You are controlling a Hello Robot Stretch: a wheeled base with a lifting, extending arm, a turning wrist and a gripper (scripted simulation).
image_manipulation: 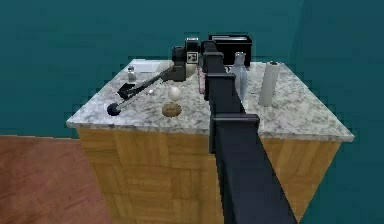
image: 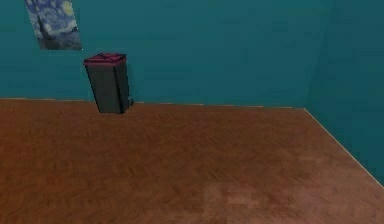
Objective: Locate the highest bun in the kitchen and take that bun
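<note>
- Spanning the desk [image_manipulation: 300, 115] from its 6 o'clock edge toward 12 o'clock in the arm side view: arm [image_manipulation: 235, 150], a dark square bar. It is probably laid out this way to carry its end over the clutter at the far side.
- Tool [image_manipulation: 172, 68]: dark body at the arm's far end, at about 11 o'clock of the desk's middle. Things stand on the stone top at and behind it, so I cannot tell whether it holds anything, nor how its fingers are set.
- Brown mound [image_manipulation: 173, 109]: low and rounded, resting on the desk near the tool, at its 6 o'clock. Shape and colour suit a bun, so this is likely the task's thing, though it is too small to be sure. Whether the tool is over or beside it cannot be told.
- Pale ball [image_manipulation: 174, 92]: at 12 o'clock of the brown mound; touching or apart is unclear.
- Dark gripper fingers: two, reaching out, their round tips at 8 o'clock of the tool.
- White roll [image_manipulation: 268, 84]: upright, at 3 o'clock of the arm, apart from it.
- Black box [image_manipulation: 231, 42]: at the desk's 12 o'clock edge.
- Forward view: bin [image: 108, 85] with a reddish lid at 10 o'clock, below a poster [image: 55, 22]; wooden floor [image: 180, 160].
- Judgement: the next move calls for fine alignment on the mound without nudging the ball.
</note>
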